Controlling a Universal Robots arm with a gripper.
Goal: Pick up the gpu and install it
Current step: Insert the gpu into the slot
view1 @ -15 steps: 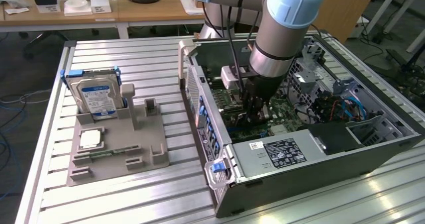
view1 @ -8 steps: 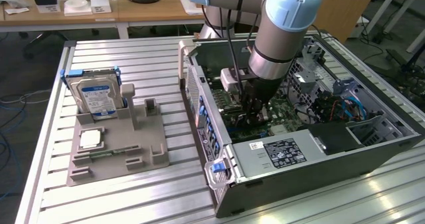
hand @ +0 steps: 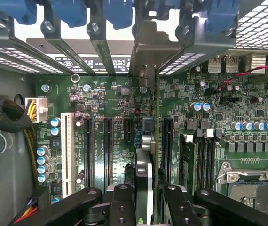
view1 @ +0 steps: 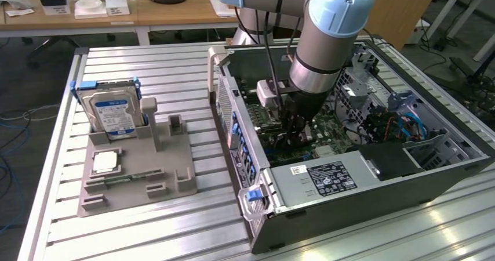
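In the wrist view the gpu [hand: 144, 172] appears edge-on, a thin dark card running between the two black fingers [hand: 121, 207], and my gripper [hand: 148, 209] is shut on it. The card's silver bracket end [hand: 145, 52] reaches the rear slot openings of the case. It stands upright over the green motherboard [hand: 106, 94], in line with the long black expansion slots [hand: 108, 150]; whether it is seated I cannot tell. In the exterior view my gripper [view1: 298, 132] is lowered deep inside the open computer case [view1: 371, 182].
A silver hard drive [view1: 112, 113] with a blue frame stands on a grey fixture [view1: 135, 174] at the exterior view's left. Inside the case are the power supply [view1: 325, 180], blue cables [view1: 410, 124], a memory stick [hand: 186, 160] and the CPU socket [hand: 249, 188].
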